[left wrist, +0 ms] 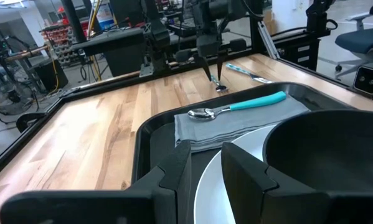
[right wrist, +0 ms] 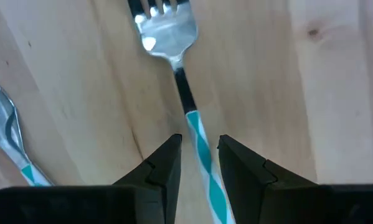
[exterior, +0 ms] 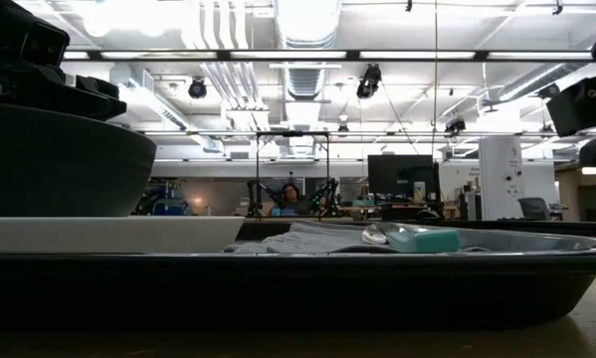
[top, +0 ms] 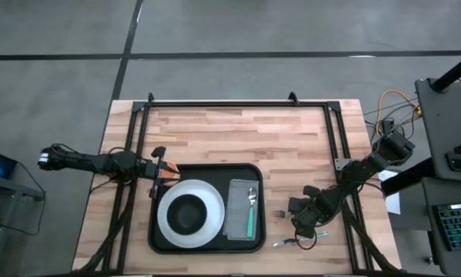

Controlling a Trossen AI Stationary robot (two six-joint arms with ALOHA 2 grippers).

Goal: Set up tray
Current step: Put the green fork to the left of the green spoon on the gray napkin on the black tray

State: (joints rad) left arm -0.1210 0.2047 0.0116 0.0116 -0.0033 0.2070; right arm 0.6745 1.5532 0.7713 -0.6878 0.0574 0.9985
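The black tray lies at the table's near middle. On it sits a white plate carrying a black bowl. Beside the plate a grey napkin bears a teal-handled spoon. My left gripper stands open, nearly level, over the tray's far left corner, and the plate's rim shows beyond its gap. My right gripper points down, open, right of the tray. Its fingers stand on either side of the striped handle of a fork lying flat on the wood. I cannot see them touching it.
A second utensil with a striped handle lies on the wood close beside the fork, toward the near edge. Black frame rails run along the table's far and side edges. Bare wood lies beyond the tray.
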